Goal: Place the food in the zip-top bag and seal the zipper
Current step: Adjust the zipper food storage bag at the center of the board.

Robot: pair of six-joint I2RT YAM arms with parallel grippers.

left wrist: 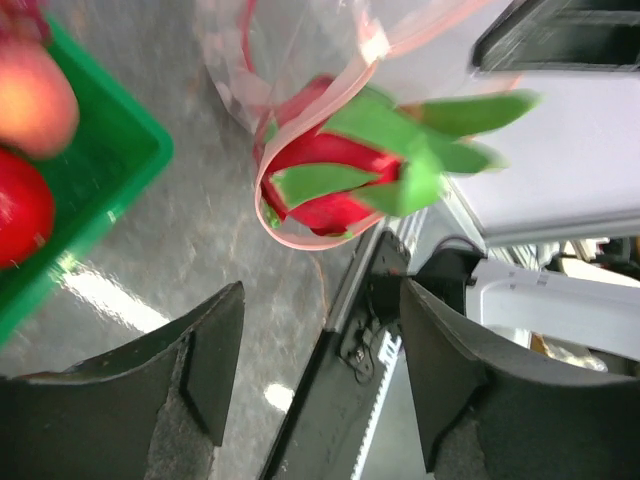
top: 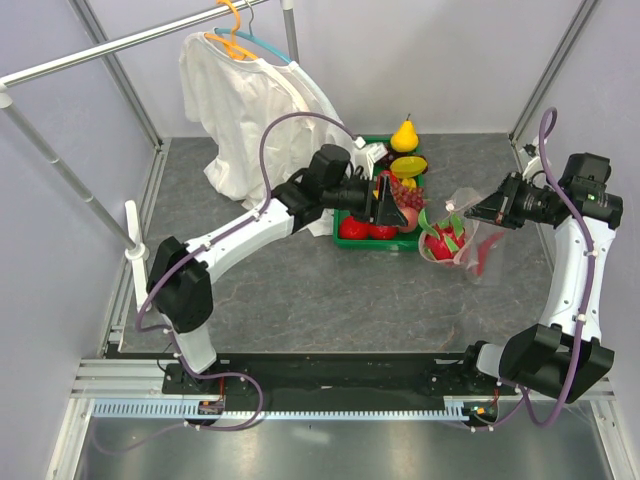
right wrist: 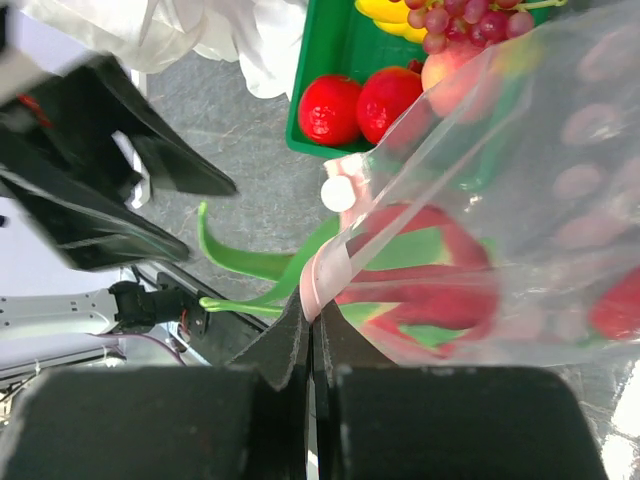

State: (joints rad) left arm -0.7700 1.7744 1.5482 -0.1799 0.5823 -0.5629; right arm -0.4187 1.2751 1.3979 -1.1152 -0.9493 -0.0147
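**Handling.** The zip-top bag (top: pixel 472 232) is judged to be light, limp and slippery. The film offers no stiffness, so the bag is best held at the zipper (right wrist: pixel 318 265), the only firmer edge. The dragon fruit (left wrist: pixel 325 180) is judged to be a light, rigid toy. It is best taken across its red body rather than by the green scale tips, which would probably flex.

**Position.** In the top view the bag lies on the table at 3 o'clock of the green tray (left wrist: pixel 120 150), mouth toward the tray. The dragon fruit sits in the mouth, ringed by the zipper, with scale tips protruding. A small red piece (top: pixel 482 258) shows deeper inside.

**End effectors.** The right gripper (right wrist: pixel 310 335) is clamped on the zipper edge, with the fruit at 1 o'clock of its fingertips in the right wrist view. The left gripper (left wrist: pixel 320 330) is spread apart and holds nothing. The fruit lies at 12 o'clock of it in the left wrist view, near but apart.
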